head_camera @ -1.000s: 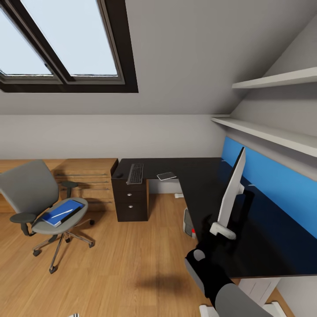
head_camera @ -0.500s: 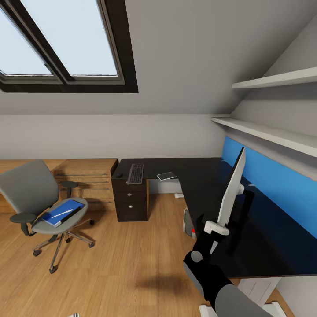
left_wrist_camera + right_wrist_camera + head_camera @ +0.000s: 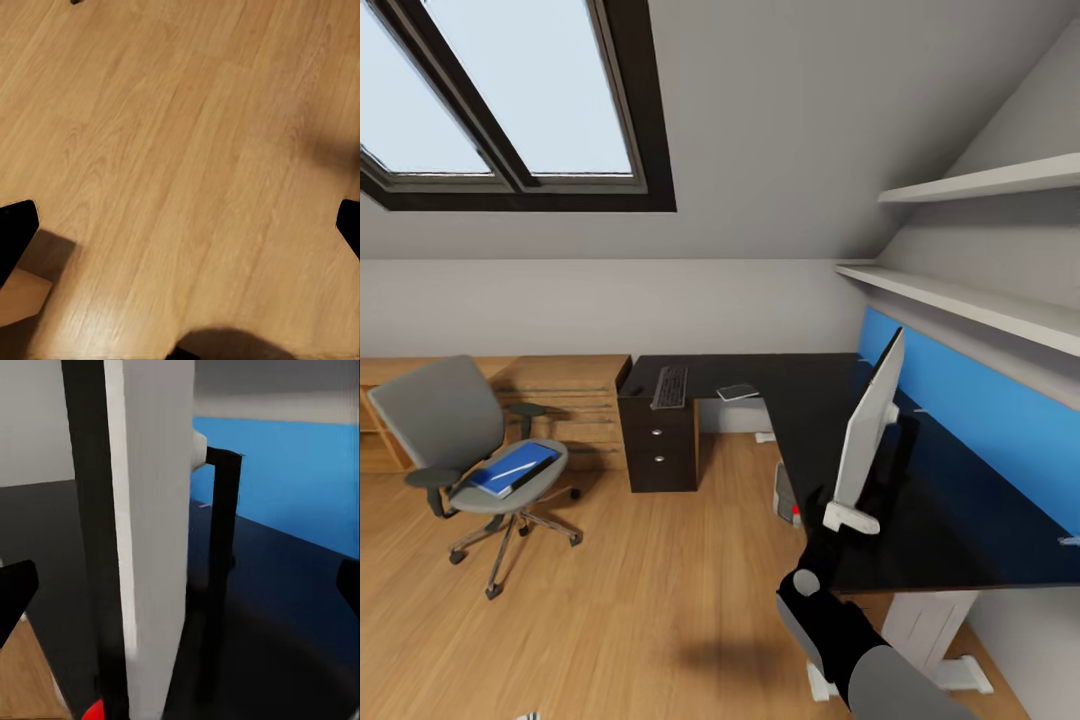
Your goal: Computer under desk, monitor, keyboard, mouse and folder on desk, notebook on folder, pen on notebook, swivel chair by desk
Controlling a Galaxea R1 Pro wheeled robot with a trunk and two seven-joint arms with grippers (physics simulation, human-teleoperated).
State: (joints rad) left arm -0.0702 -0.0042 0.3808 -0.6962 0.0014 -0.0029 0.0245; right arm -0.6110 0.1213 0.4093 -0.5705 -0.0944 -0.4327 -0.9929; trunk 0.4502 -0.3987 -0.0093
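The monitor (image 3: 868,420) stands edge-on on the black desk (image 3: 800,395), white back toward me, its black foot (image 3: 225,607) on the top. My right gripper (image 3: 847,512) is open at its lower near corner, and the screen's edge (image 3: 146,547) lies between the wide-apart fingers. The left gripper (image 3: 180,232) is open over bare floor. The keyboard (image 3: 670,387) and grey notebook (image 3: 738,391) lie on the desk's far wing. The computer (image 3: 788,495) sits under the desk. On the swivel chair (image 3: 455,425) lies the blue folder (image 3: 500,475) with the pen (image 3: 512,468) on it.
A black drawer unit (image 3: 658,450) supports the desk's far end, with a wooden dresser (image 3: 565,395) beside it. A blue wall panel (image 3: 980,420) and two shelves (image 3: 970,300) run above the desk. Open wood floor (image 3: 640,580) lies between chair and desk.
The whole view has shifted, so the desk's near end and white legs now show. The right gripper is still at the monitor's lower near corner. Nothing else moved.
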